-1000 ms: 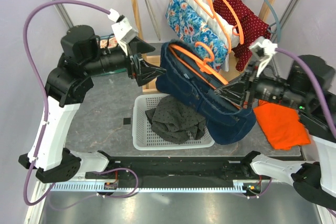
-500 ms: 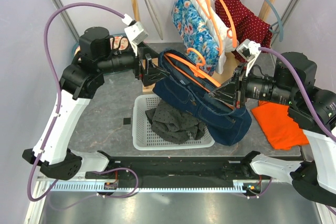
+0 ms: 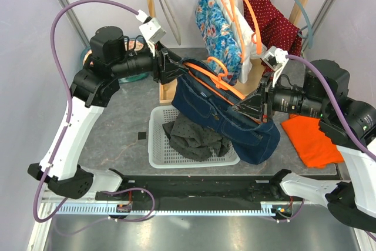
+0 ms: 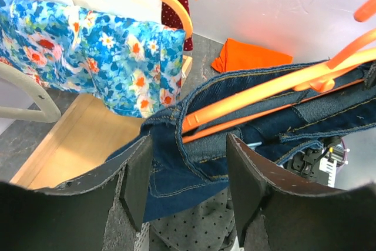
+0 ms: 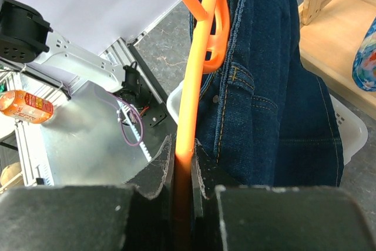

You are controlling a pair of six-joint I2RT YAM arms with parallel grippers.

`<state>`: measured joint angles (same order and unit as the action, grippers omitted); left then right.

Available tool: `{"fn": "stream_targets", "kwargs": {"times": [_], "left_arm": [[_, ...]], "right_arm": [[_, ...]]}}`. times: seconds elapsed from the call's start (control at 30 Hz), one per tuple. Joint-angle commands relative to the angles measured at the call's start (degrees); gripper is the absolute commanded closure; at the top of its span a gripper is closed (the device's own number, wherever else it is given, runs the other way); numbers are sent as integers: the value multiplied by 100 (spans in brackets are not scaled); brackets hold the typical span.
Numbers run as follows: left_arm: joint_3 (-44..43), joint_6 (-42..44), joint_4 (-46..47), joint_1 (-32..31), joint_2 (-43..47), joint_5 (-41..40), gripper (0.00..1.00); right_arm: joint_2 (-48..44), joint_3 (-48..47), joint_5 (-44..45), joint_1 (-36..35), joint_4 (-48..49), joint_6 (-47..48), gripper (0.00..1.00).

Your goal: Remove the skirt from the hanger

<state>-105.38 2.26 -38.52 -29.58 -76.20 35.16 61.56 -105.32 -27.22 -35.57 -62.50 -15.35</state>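
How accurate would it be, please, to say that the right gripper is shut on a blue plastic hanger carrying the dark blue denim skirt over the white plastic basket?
Not quite: the plastic hanger clamped in the right gripper is orange, not blue, as the right wrist view shows. The rest stands: it carries the dark blue denim skirt over the white plastic basket.

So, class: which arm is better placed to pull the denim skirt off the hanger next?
Left. The left claw stands open astride the denim skirt, probably ready to grip; the right claw is shut on the orange hanger, holding it.
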Motion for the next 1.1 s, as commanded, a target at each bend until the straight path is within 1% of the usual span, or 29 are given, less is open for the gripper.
{"fn": "stream_targets", "kwargs": {"times": [0.0,0.17,0.2,0.23,0.3,0.33,0.37,0.57,0.63,0.7,0.77,0.83,0.87,0.97,1.07], "left_arm": [[-53,-173,328,23,-70,193,40],[53,-173,363,23,-88,150,41],[62,-173,372,23,-79,123,43],[53,-165,372,23,-87,114,54],[27,-156,372,23,-96,105,72],[18,-147,372,23,-96,79,96],[18,-173,372,23,-96,-17,98],[53,-147,381,23,-105,-167,98],[-104,-173,372,23,-149,-176,98],[-569,-174,311,14,-236,-123,98],[-1139,-393,205,5,-412,60,98],[-1483,-568,205,-3,-535,210,98],[-1764,-639,196,-4,-649,420,98],[-1960,-964,257,-74,-729,754,98],[-1846,-1184,301,-188,-729,1018,98]], "right_arm": [[-127,-33,-161,-11,660,-38,100],[-127,-94,-161,-11,669,-47,100],[-135,-112,-152,-11,669,-47,100],[-127,-112,-152,-11,660,-55,100],[-127,-86,-152,-2,669,-55,100],[-135,-68,-152,-2,686,-64,100],[-135,-50,-152,-2,695,-64,100],[-153,38,-178,-2,809,-126,100],[-153,160,-187,-2,853,-152,100],[-136,361,-187,-11,941,-170,100],[-144,520,-178,-2,1011,-178,100],[-162,714,-152,-11,1117,-205,100],[-153,810,-143,-11,1152,-231,100],[-127,942,-117,-11,1266,-284,100],[-109,1065,-116,-2,1468,-389,100]]}}
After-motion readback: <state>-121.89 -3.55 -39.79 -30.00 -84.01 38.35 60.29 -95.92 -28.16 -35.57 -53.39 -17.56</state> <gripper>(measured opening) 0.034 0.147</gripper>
